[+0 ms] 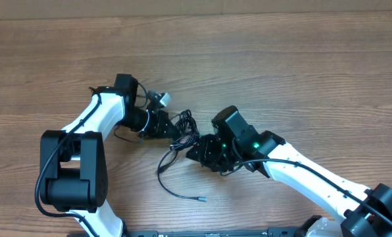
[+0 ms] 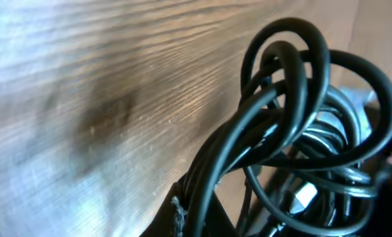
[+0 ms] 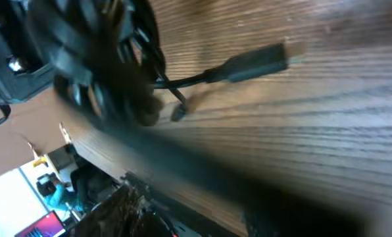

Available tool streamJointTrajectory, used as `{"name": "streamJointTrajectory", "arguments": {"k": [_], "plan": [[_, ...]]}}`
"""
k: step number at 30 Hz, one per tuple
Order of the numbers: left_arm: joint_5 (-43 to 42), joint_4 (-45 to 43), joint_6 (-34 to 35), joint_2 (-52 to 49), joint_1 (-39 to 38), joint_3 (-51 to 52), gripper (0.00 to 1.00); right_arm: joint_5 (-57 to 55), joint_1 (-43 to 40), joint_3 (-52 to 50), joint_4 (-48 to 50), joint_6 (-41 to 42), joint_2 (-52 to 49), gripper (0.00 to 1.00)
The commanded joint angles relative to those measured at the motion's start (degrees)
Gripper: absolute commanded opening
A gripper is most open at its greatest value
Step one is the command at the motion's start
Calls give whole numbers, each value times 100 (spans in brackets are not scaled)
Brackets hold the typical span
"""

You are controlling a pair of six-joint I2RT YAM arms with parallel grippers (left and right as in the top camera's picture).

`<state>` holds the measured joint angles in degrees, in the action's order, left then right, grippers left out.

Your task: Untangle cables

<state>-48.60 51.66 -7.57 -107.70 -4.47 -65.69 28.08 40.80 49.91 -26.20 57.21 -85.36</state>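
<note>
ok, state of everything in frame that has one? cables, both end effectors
Thin black cables: tangled in a looped clump between the arms.
Loose black cable end: lying flat on the wooden table.
Black plug with silvery tip: lying on the table, not plugged in.
Left end effector: shut on the clump.
Right end effector: at the clump; view blurred, open or shut unclear.
</note>
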Motion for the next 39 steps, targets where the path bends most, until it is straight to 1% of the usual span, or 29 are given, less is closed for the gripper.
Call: {"name": "streamJointTrajectory", "arguments": {"k": [1,2,4,5,7,9,11,12,17,22,24,25,28,30,33,37,38,39], "plan": [[286,387,2651,-39,-4,-90,4,52,-11,219,31,-533,39,37],[205,396,2645,-39,-4,-92,4,-55,-11,599,-286,-822,39,32],[-195,393,2645,-39,-4,-92,4,-483,-4,1088,-678,-903,39,31],[-223,358,2647,-39,-4,-92,4,-490,-4,1311,-645,-975,39,24],[-227,337,2669,-39,-4,-90,4,-466,2,1333,-431,-916,39,4],[-229,356,2841,-39,-4,-92,4,-511,26,1327,-417,-905,11,4],[-247,380,2907,-39,-4,-90,4,-564,221,1316,-402,-903,-70,4],[-247,380,2911,-39,-4,-90,4,-852,442,1316,-389,-774,-129,4],[-245,378,2909,-39,-4,-92,4,-1652,918,1316,-214,-752,-291,4],[-245,380,2909,-39,-4,-90,4,-1965,1137,1316,205,-750,-758,4],[-245,380,2909,-39,-4,-92,4,-2085,1139,1316,321,-590,-879,4],[-245,380,2909,-39,-4,-90,4,-2253,1139,1316,286,-450,-896,4],[-234,378,2907,-39,-4,-92,4,-2743,1137,1316,9,-450,-896,4],[-227,378,2907,-39,-4,-92,4,-3200,1121,1316,-251,-450,-896,4],[-227,378,2903,-39,-4,-92,4,-3974,1121,1316,-367,-450,-898,4],[-227,380,2680,-39,-4,-92,4,-4162,1121,1316,-221,-452,-909,4],[-232,378,2575,-39,-4,-90,4,-4212,1121,1311,-223,-452,-935,4],[-225,343,2321,-39,-4,-90,4,-4242,1121,1311,-221,-450,-997,4]]}}
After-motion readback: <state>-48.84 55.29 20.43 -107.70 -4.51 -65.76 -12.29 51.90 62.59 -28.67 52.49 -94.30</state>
